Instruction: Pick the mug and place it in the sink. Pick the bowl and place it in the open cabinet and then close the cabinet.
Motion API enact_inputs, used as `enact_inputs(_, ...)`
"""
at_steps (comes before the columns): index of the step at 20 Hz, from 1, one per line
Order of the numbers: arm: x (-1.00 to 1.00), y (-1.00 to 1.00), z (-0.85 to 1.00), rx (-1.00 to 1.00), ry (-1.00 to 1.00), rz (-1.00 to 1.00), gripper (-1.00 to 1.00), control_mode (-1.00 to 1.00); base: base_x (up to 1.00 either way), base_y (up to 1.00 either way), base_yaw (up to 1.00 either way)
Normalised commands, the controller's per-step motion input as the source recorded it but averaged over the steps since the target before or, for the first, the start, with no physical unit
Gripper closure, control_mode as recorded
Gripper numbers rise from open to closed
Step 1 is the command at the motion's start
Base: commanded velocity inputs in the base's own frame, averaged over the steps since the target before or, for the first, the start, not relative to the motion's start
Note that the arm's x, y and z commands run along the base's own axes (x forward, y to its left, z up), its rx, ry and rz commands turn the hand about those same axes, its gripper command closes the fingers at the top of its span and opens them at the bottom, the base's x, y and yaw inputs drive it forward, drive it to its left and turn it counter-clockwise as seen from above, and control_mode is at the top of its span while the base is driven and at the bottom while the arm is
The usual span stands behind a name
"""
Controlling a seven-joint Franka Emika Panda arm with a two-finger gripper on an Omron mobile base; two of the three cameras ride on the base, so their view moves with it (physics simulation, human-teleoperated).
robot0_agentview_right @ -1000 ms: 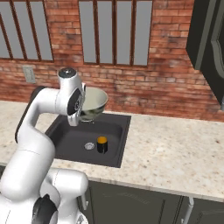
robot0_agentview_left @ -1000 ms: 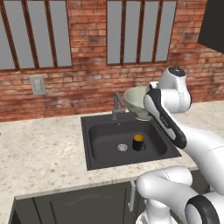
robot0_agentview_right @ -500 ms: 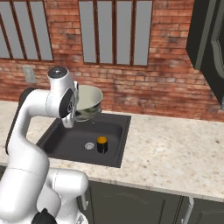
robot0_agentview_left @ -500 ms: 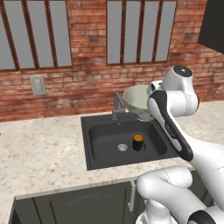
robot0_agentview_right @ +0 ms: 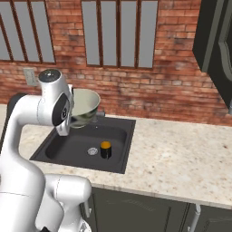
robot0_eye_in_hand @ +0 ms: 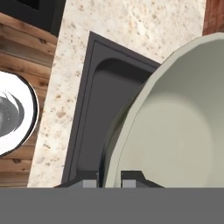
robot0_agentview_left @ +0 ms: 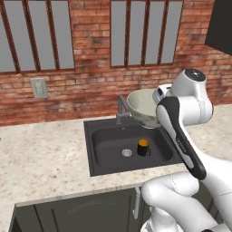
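Observation:
The pale grey-green bowl (robot0_agentview_left: 142, 106) (robot0_agentview_right: 86, 103) hangs tilted above the back of the black sink (robot0_agentview_left: 104, 147) (robot0_agentview_right: 68, 147). My gripper (robot0_eye_in_hand: 109, 179) is shut on the bowl's rim, and in the hand view the bowl (robot0_eye_in_hand: 175, 122) covers the right half over the sink (robot0_eye_in_hand: 87, 109). The small black mug (robot0_agentview_left: 143, 147) (robot0_agentview_right: 105, 149) with its orange inside stands upright in the basin beside the round drain. The dark upper cabinet (robot0_agentview_right: 213, 41) (robot0_agentview_left: 222, 25) hangs high at the right, its door swung open.
The grey faucet (robot0_agentview_left: 121, 108) rises behind the sink, just left of the bowl. A brick wall with windows runs along the back, with a wall socket (robot0_agentview_left: 39, 88) at the left. Speckled counter (robot0_agentview_right: 181, 158) stretches right of the sink below the cabinet.
My arm's upper links have swung outward, right in the left base view and left in the right one. The held bowl has shifted left in the right base view, still above the sink. The mug has not moved.

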Motion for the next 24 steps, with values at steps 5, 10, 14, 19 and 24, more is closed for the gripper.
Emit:
enact_inputs(5, -0.06, 0.09, 0.05, 0.00, 0.00, 0.00, 1.00, -1.00, 0.00, 0.00, 0.00)
enact_inputs(10, -0.01, 0.03, 0.00, 0.00, 0.00, 0.00, 1.00, -1.00, 0.00, 0.00, 0.00)
enact_inputs(14, -0.12, 0.00, 0.00, 0.00, -0.07, 0.00, 1.00, -1.00, 0.00, 0.00, 0.00)
enact_inputs(19, -0.01, 0.00, 0.00, 0.00, -0.03, 0.00, 1.00, -1.00, 0.00, 0.00, 0.00)
enact_inputs(24, -0.04, 0.00, 0.00, 0.00, 0.00, 0.00, 1.00, -1.00, 0.00, 0.00, 0.00)
